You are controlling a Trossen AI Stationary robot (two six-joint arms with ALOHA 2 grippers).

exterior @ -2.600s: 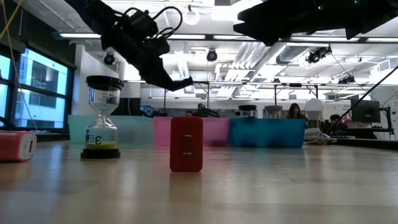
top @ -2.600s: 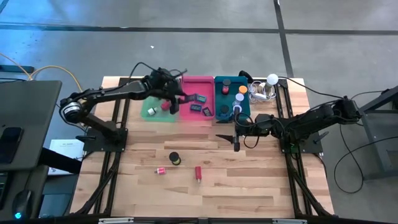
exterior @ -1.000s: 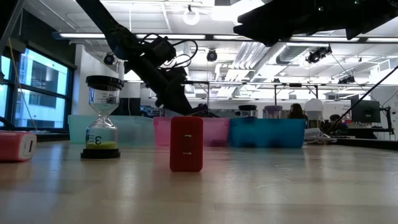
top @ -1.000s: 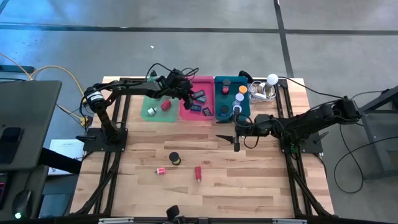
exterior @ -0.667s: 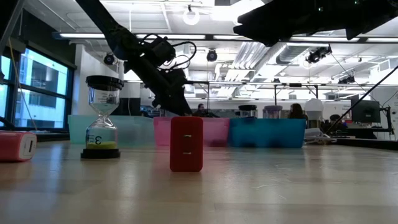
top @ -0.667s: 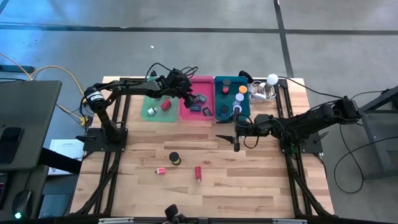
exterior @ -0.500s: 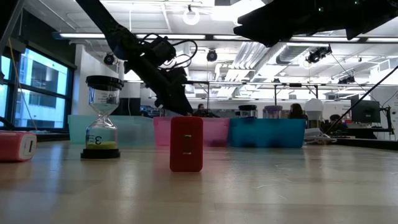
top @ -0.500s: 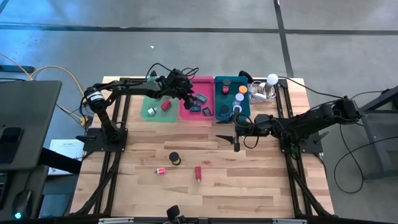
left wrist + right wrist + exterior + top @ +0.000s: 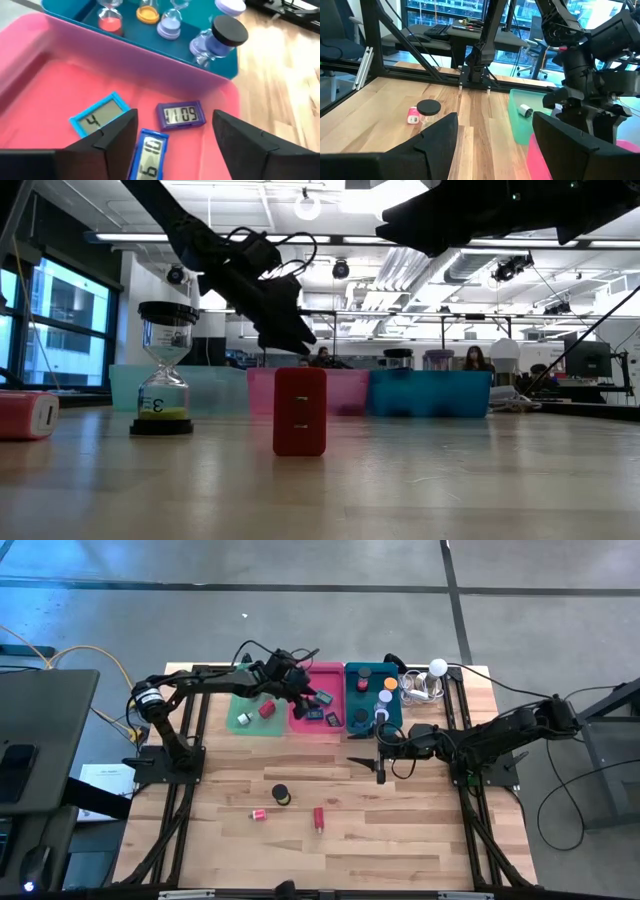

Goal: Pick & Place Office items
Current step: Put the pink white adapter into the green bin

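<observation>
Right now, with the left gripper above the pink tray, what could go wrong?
The left gripper hangs open just over three small clocks lying close together in the pink tray; a finger might push or catch one. The teal tray next to it holds upright sand timers that a sideways move could tip. The right gripper waits over the table.

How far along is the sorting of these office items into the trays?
Done: three digital displays lie in the pink tray, hourglasses in the teal tray. In hand: nothing; the left gripper hangs open over the pink tray, the right gripper open above the table. Left: a black-capped hourglass, a small pink item and a red block on it.
</observation>
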